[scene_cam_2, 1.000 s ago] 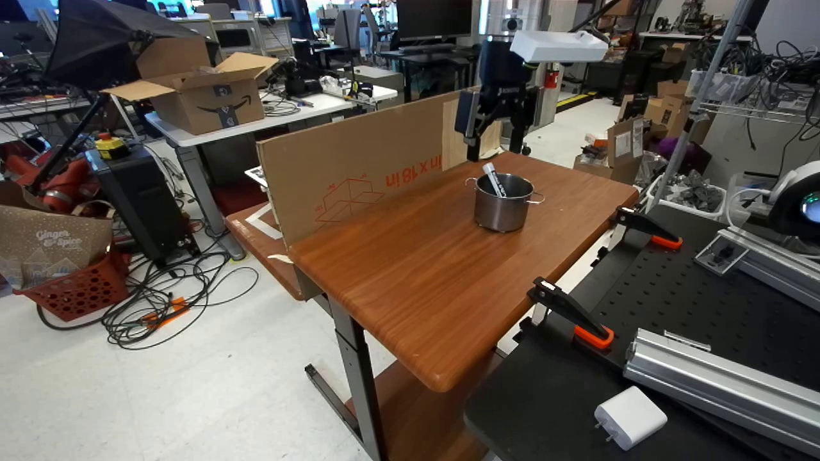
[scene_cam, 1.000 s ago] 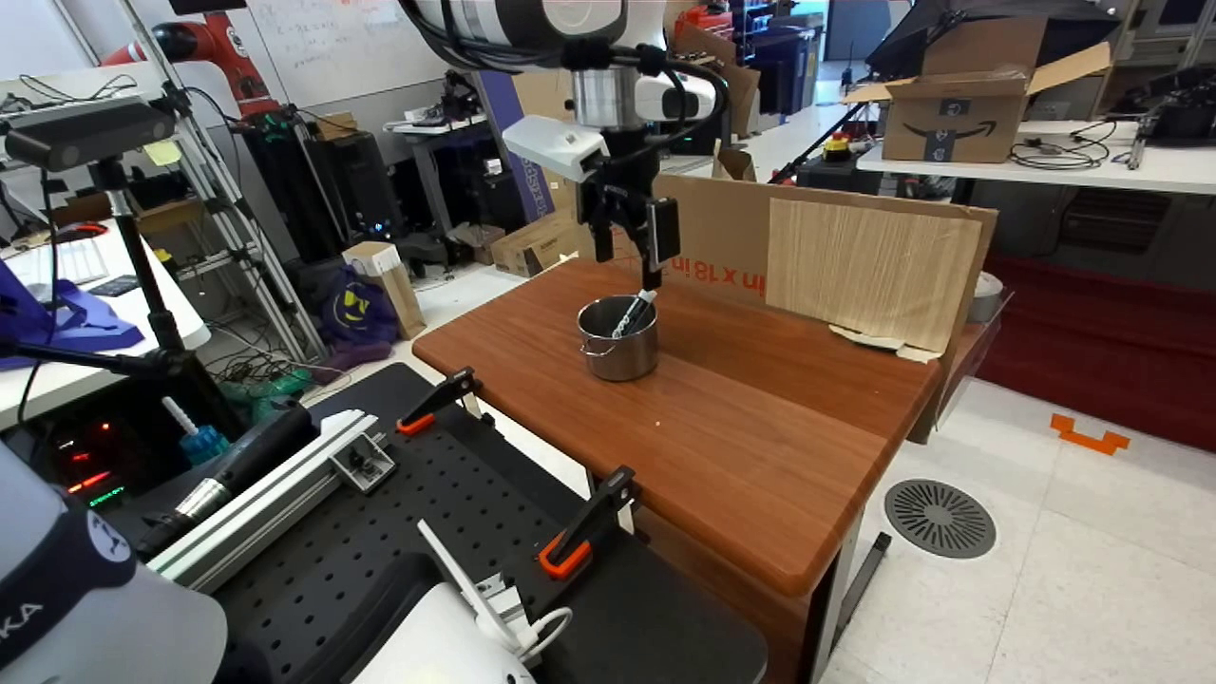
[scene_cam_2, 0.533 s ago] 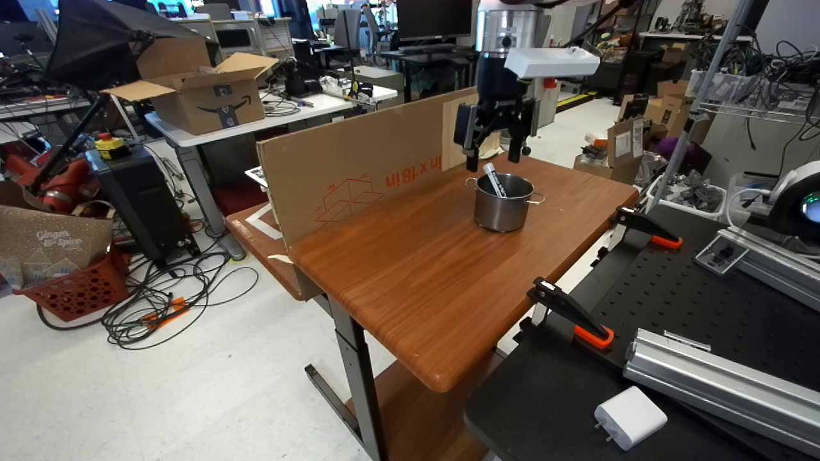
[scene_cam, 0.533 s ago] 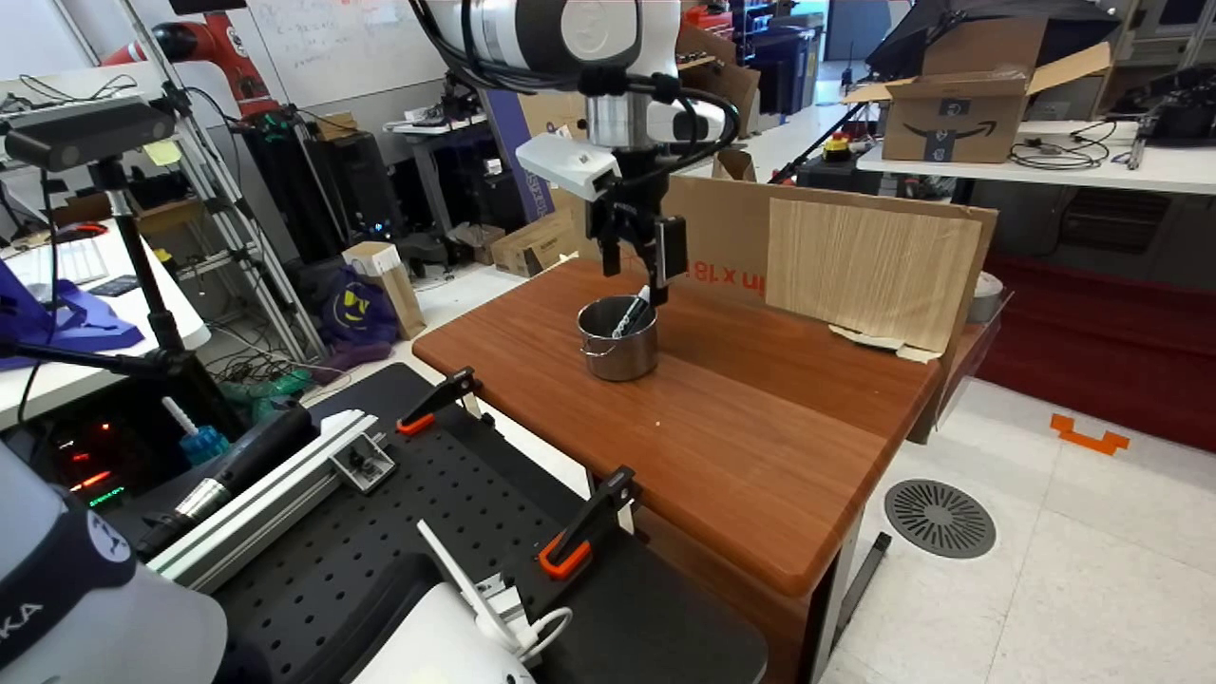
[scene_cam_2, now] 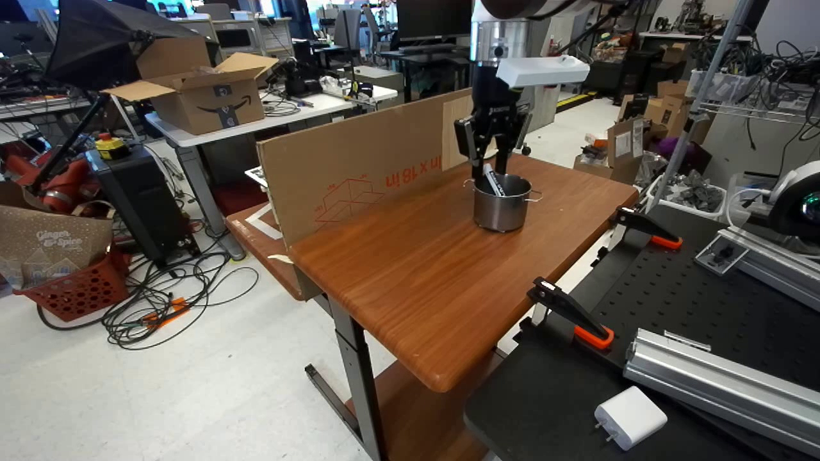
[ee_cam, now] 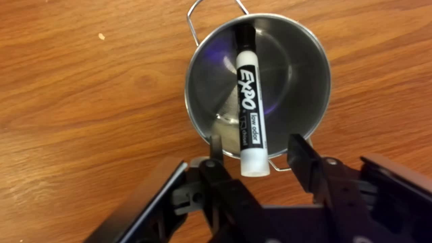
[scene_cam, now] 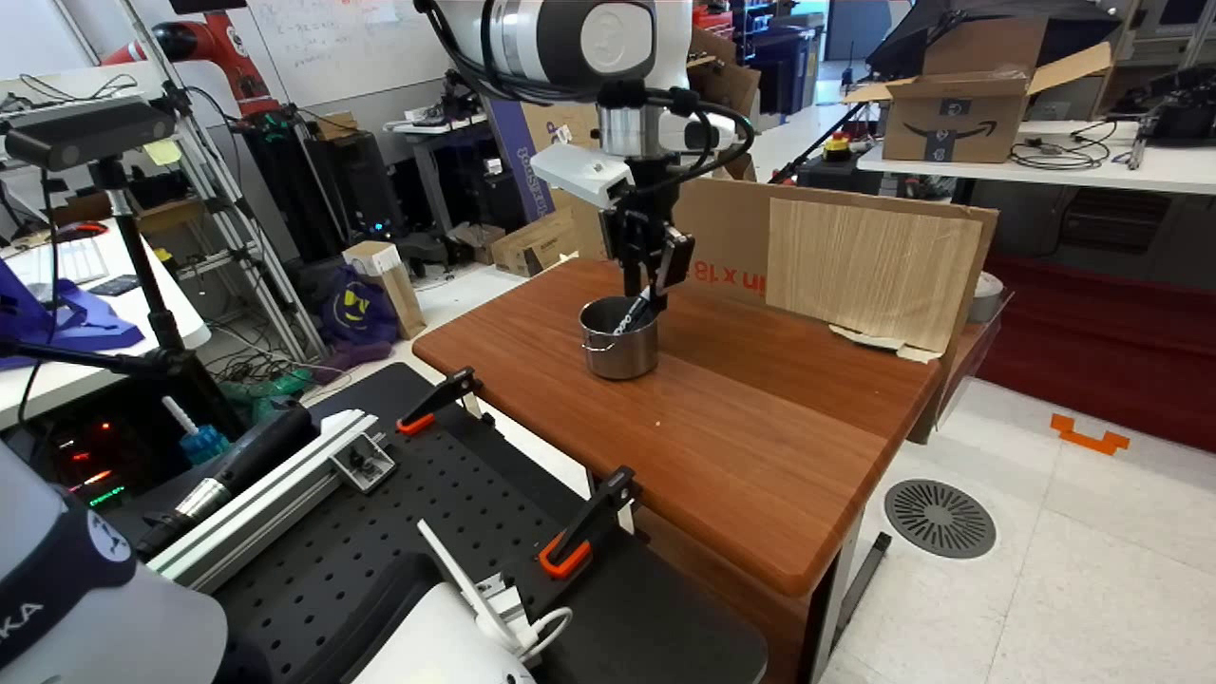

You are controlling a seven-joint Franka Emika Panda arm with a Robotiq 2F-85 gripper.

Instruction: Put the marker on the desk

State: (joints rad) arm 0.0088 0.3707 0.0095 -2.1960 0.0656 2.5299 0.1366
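A white and black marker point(ee_cam: 251, 101) leans inside a small metal cup point(ee_cam: 310, 84), dark cap down, white end poking above the rim. The cup point(scene_cam_2: 500, 214) stands upright on the reddish-brown desk point(scene_cam_2: 410, 275). Above the rim, my gripper point(ee_cam: 256, 146) has its fingers on either side of the marker's white end, partly drawn together. In the wrist view a gap shows between the marker and each finger, so the jaws are open. Both exterior views show the gripper point(scene_cam: 645, 293) pointing down at the cup, fingertips around the marker's top.
A cardboard panel point(scene_cam_2: 359, 173) stands along the desk's back edge, with a wood-patterned sheet point(scene_cam: 879, 271) on it. On the near side lies a black perforated workbench point(scene_cam: 456, 532) with orange-tipped clamps point(scene_cam: 589, 522) at the desk's edge. Wire handles stick out from the cup.
My gripper has come down to the marker's upper end. Its fingers, wide apart before, have moved closer together. The marker still leans in the cup.
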